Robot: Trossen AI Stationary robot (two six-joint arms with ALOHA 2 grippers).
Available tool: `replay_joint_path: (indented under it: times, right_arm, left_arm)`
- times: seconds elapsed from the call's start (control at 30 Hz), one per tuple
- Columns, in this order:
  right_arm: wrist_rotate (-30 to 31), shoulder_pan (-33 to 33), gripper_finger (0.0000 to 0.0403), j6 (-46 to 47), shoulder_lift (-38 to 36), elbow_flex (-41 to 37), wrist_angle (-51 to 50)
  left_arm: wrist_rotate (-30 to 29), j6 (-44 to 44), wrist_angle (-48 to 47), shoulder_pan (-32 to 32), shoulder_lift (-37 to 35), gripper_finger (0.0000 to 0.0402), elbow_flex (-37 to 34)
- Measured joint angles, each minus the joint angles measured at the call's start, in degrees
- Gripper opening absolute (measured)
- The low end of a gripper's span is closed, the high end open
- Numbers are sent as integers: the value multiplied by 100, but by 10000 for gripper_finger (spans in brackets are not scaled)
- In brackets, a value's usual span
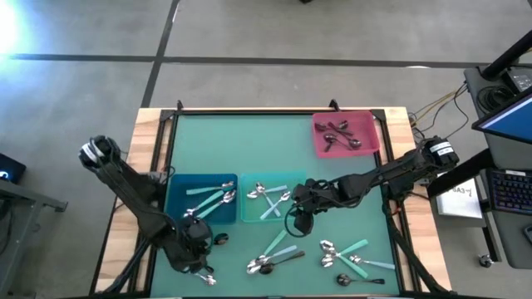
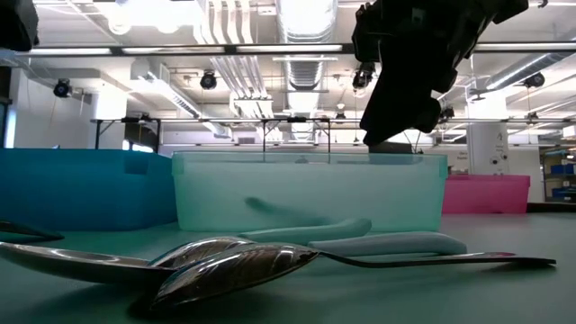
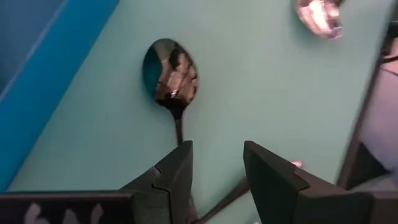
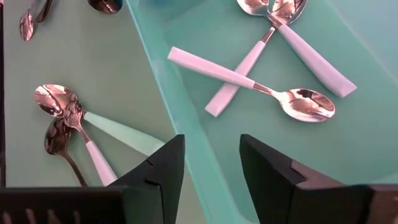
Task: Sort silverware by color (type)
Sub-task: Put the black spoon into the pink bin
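From above, the left gripper [image 1: 199, 264] sits at about 7 o'clock on the green mat [image 1: 249, 141], just below the blue bin [image 1: 176, 218], beside a dark spoon [image 1: 220, 239]. The right gripper [image 1: 298, 218] hangs near the centre, at the teal bin [image 1: 246, 214]'s right edge. The pink bin [image 1: 366, 124] at 1 o'clock holds dark spoons. Loose spoons [image 1: 353, 257] lie toward 5 o'clock.

At table height, two shiny spoons [image 2: 225, 265] lie in front, the teal bin behind them.

The left wrist view shows released fingers [image 3: 177, 177] straddling the dark spoon's handle.

The right wrist view shows parted, empty fingers [image 4: 165, 165] over the teal bin's wall, teal-handled spoons [image 4: 249, 78] lying inside
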Motion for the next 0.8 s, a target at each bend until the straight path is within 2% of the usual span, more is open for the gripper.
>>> replay_joint_path:
  times: [0.27, 0.5, 0.67, 0.8]
  right_arm:
    - [-128, 9, 145, 38, -1, 136, -69]
    - [-201, 108, 144, -320, -2, 623, -159]
    - [-199, 153, 145, -629, -4, 1024, -423]
    - [-199, 186, 141, -885, -7, 1281, -429]
  left_arm:
    - [-1, -60, -367, 129, 677, 127, 195]
    - [109, -59, -621, 149, 1263, 127, 481]
    - [95, -156, -1205, 149, 1704, 127, 878]
    - [109, -202, -1542, 151, 2036, 108, 1169]
